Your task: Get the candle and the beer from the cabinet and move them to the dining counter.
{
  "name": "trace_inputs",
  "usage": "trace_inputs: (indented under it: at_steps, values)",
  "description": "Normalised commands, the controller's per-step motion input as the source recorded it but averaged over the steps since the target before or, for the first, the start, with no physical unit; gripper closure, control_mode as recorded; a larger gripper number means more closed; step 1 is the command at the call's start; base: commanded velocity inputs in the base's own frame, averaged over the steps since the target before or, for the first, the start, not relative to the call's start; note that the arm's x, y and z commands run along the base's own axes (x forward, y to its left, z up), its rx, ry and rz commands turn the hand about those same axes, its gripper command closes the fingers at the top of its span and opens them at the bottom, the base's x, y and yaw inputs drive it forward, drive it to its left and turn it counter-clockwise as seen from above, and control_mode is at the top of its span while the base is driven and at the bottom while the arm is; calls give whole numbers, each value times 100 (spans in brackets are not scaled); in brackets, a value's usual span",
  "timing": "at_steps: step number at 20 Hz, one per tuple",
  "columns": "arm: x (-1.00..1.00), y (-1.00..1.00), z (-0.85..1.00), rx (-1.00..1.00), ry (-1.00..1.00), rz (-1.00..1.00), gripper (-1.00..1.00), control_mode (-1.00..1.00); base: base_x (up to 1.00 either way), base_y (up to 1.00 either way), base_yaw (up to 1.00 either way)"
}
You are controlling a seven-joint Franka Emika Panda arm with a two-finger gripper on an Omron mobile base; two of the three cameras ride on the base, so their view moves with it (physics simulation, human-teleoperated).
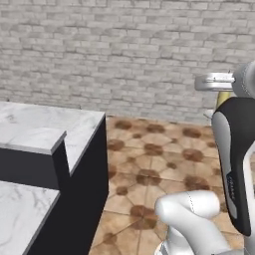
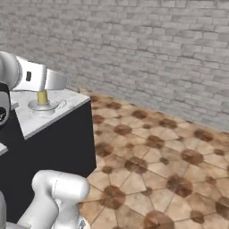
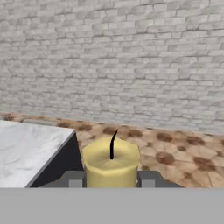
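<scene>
Beside the dining counter [image 2: 67, 102] I see jaws clamped on the candle [image 3: 111, 162] (holder base [image 2: 42, 106] in the air).

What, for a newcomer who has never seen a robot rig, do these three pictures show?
A white robot arm on a driving base, in a rendered kitchen. Two pictures come from cameras on the base, behind the arm to its left and right; the third looks along its pincer. The pincer grips the candle, whose holder hangs in the air beside the marble dining counter. Beyond are a tiled floor and a brick wall.
</scene>
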Motion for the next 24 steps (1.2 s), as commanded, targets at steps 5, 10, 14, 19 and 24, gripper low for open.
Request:
trace_inputs:
  at_steps: [5,10,14,19,24]
  values:
    - [0,0,0,0,0,0,100,100,100,-89,0]
    - [0,0,0,0,0,0,100,100,100,-99,0]
    - [0,0,0,0,0,0,100,100,100,-100,-1]
    - [0,0,0,0,0,0,100,100,100,-96,0]
    - [0,0,0,0,0,0,100,100,100,-92,9]
